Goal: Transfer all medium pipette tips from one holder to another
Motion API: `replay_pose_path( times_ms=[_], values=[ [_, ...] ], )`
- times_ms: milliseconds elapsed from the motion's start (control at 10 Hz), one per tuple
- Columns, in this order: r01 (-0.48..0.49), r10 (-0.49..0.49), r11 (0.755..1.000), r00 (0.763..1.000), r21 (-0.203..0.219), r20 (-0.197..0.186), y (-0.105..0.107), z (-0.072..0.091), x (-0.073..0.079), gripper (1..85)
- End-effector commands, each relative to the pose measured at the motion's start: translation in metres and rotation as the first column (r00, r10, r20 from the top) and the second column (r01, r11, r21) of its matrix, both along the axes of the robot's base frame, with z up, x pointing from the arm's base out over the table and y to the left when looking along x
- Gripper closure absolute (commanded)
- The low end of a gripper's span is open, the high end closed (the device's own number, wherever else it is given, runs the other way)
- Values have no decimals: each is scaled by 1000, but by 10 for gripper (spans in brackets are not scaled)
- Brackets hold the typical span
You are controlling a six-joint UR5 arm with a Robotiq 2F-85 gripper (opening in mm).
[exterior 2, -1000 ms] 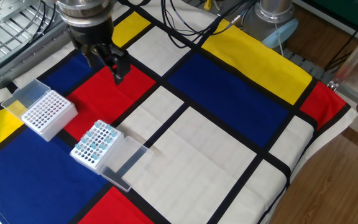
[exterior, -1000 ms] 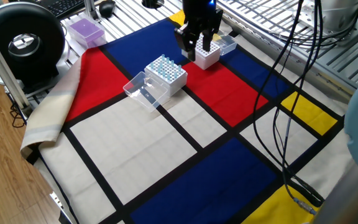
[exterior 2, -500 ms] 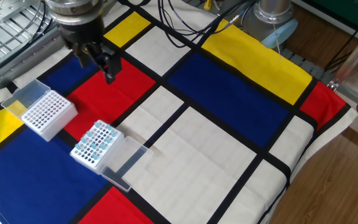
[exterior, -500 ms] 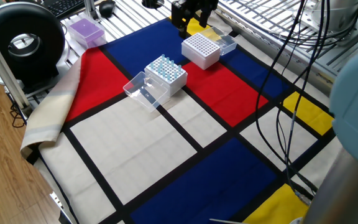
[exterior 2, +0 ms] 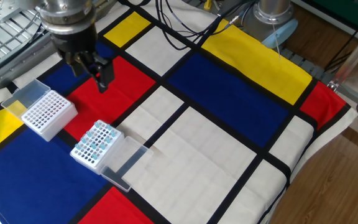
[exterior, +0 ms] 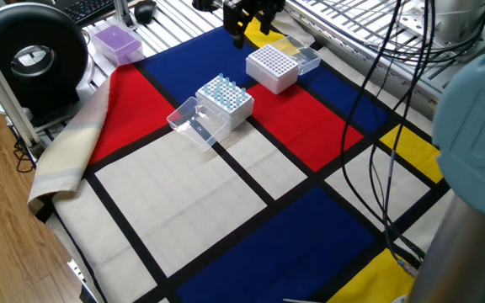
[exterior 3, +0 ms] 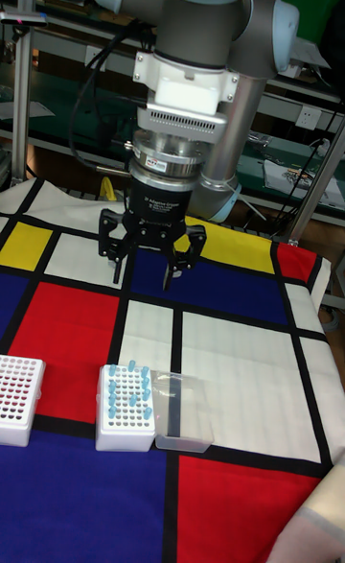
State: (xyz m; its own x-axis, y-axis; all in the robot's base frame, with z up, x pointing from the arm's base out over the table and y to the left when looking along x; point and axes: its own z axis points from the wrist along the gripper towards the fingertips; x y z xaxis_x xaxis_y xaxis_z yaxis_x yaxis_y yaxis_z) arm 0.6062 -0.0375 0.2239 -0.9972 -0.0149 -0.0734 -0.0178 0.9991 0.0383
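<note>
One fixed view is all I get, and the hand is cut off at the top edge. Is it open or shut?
Observer: Open. In the tall fixed view the hand has its fingers spread with nothing between them.
Operator: Is it over a rack?
Observer: No. The other fixed view shows it raised by the red patch, apart from the rack holding the medium pipette tips and from the other white rack.
Operator: Tilted?
Observer: The tall fixed view shows it pointing straight down.

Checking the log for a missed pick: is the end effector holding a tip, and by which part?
Nothing is held: the end effector hangs open and empty above the cloth, apart from both racks.
</note>
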Motion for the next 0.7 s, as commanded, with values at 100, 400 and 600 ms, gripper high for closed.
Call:
replay_pose_path(
  times_ms=[100,400,600],
  values=[
    [26,-27,999,1000,48,14,15,-1,11,220],
    [46,-49,998,996,52,69,17,-9,34,247],
    [62,-66,996,996,62,58,19,-9,32,267]
  ],
)
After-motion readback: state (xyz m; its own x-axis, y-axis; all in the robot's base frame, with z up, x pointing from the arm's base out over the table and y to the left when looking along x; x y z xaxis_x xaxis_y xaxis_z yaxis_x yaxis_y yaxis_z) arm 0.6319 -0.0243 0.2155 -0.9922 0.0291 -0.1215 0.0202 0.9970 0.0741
